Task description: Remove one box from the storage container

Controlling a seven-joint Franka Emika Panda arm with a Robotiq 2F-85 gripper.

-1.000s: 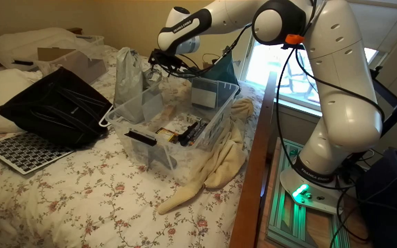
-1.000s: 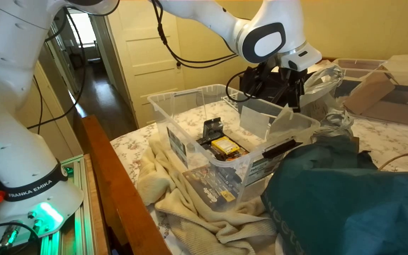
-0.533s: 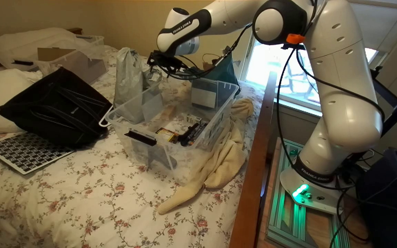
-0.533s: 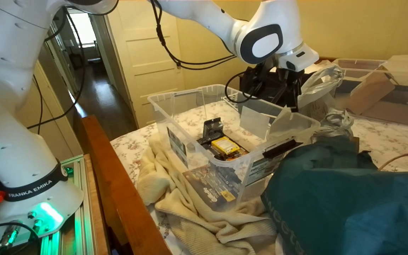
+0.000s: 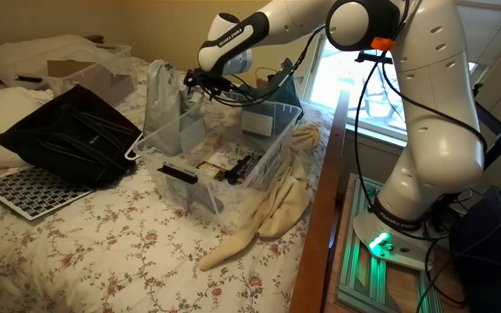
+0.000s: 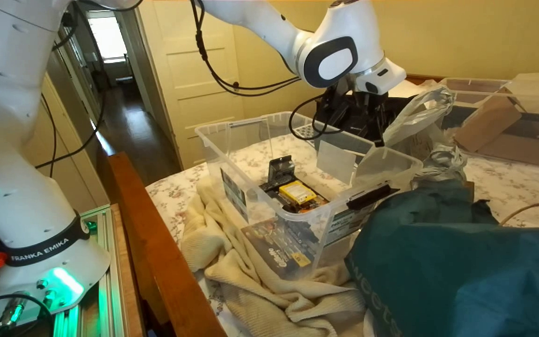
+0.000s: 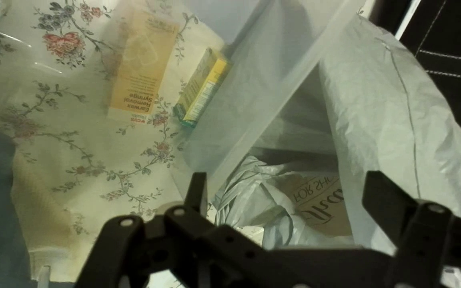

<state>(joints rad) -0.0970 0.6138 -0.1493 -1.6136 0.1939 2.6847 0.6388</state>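
Black hand (image 7: 288,192) downturned, agape near bin (image 6: 303,216)

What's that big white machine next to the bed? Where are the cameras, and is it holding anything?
That machine is a robot arm. The black part at its end is its gripper, a bit like a pinching hand. It is open, and I see nothing held in it.

Two views come from cameras outside the robot, looking at the bed from different places. The view with the gripper big at the bottom comes from a camera on its wrist.

On the bed stands a big see-through storage container. Inside are small things, like an orange box and a yellow box. Around it are a grey plastic bag, a black bag and some cream cloth. The job is to take one box out.
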